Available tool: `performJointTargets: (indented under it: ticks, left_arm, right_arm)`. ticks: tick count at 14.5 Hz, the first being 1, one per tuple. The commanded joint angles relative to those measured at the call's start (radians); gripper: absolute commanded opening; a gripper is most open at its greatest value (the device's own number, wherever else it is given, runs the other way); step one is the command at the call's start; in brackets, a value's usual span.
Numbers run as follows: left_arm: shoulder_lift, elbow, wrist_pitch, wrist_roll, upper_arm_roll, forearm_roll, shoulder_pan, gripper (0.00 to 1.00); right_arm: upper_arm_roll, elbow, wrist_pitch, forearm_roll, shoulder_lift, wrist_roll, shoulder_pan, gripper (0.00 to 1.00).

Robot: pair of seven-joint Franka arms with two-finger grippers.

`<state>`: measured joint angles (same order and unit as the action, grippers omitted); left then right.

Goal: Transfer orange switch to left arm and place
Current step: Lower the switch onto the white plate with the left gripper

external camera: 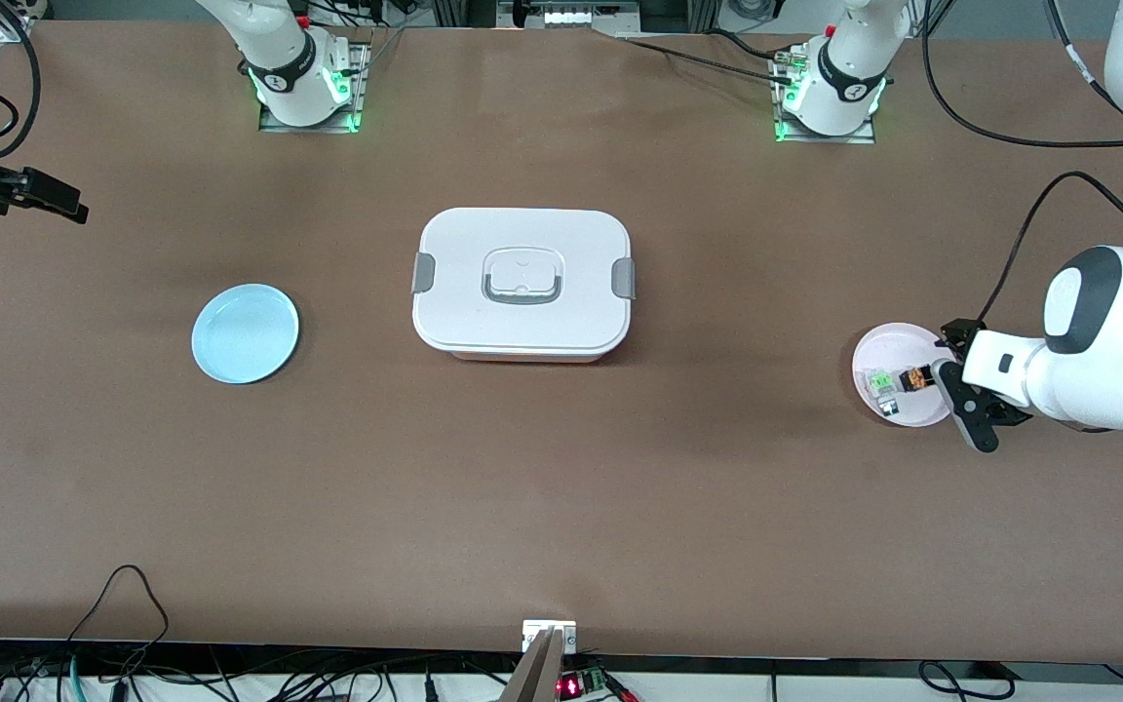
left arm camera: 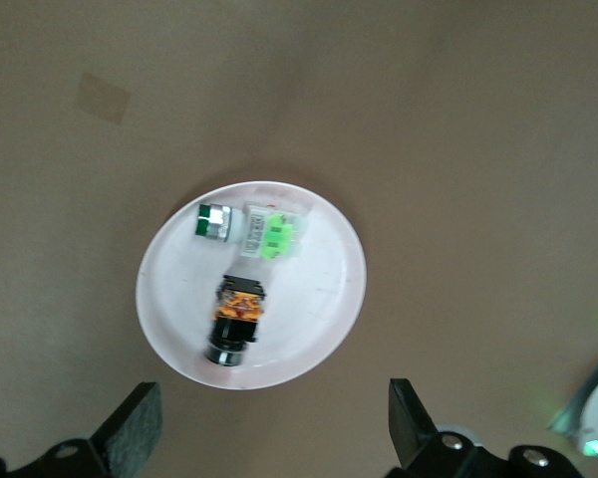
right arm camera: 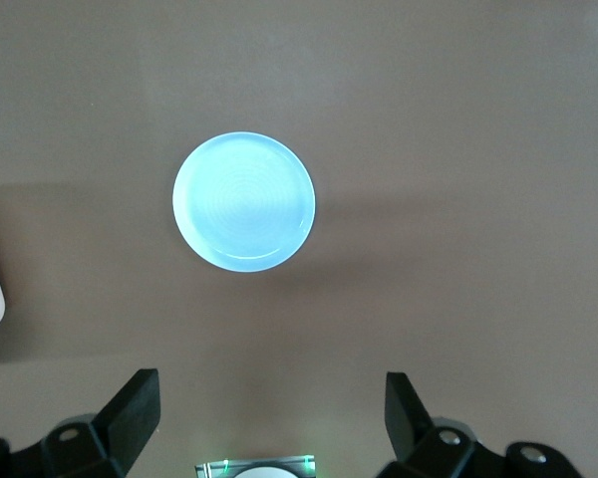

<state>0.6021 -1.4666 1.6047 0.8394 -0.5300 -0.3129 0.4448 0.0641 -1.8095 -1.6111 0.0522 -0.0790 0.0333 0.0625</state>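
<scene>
Where orange switch [external camera: 915, 378] lies: pink plate [external camera: 878, 349].

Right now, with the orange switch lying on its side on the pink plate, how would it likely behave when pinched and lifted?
The orange switch looks rigid and small, so probably light and stiff. Its round cap end suggests it may roll or pivot on the smooth pink plate if nudged. The green-and-clear component lies close by, so the open left gripper might bump it.
</scene>
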Motion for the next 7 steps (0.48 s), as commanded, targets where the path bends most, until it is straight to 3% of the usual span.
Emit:
performJointTargets:
  ticks: [1, 4, 7]
  left_arm:
    - [0.008, 0.103, -0.147, -0.223, -0.002, 0.018, -0.063, 1.0]
    - [0.004, 0.164, -0.251, -0.461, -0.004, 0.018, -0.138, 1.0]
    - [-0.025, 0.242, -0.33, -0.577, 0.005, 0.02, -0.192, 1.0]
  right_arm:
    - [-0.007, -0.018, -0.009, -0.005, -0.024, 0.026, -0.003, 1.0]
    - [-0.004, 0.036, 0.034, -0.014, -0.034, 0.014, -0.003, 1.0]
    - [-0.013, 0.036, 0.042, -0.015, -0.045, -0.013, -0.006, 1.0]
